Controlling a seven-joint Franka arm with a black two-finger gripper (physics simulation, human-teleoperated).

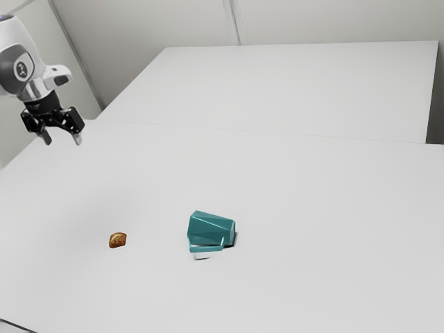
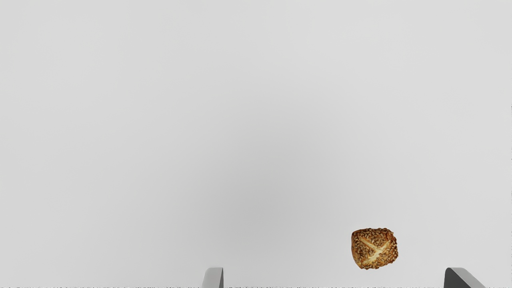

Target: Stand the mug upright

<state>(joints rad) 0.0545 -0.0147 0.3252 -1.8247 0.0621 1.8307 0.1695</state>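
Pale grey walls (image 1: 333, 21) stood behind a broad white table (image 1: 312, 277), with a narrow upright seam (image 1: 233, 21) near twelve o'clock in the exterior view. A faint line crossed the white behind the things, and a thin dark strip (image 1: 17, 326) cut the corner toward eight o'clock. On a clock face laid over that same view, our arm (image 1: 38, 80) came in at ten o'clock, and our black pincer (image 1: 62, 140) hung above the white with its fingertips pointing down. Its two fingers stood wide apart, with nothing held between them.

The teal mug (image 1: 211, 227) lay on its side on the table, well apart from our pincer, toward its four o'clock. Its long axis ran roughly from nine to three o'clock, and its handle (image 1: 206, 248) faced six. A small dark shadow hugged its three o'clock end. We could not tell for sure which end was the mouth.

A small brown bread roll (image 1: 117, 240) sat at the mug's nine o'clock, apart from it, and at five o'clock from our pincer. In the wrist view we saw its seeded crust, scored with a pale cross, just beyond the gap of our pincer (image 2: 334, 278), nearer one fingertip than the other and touching neither.
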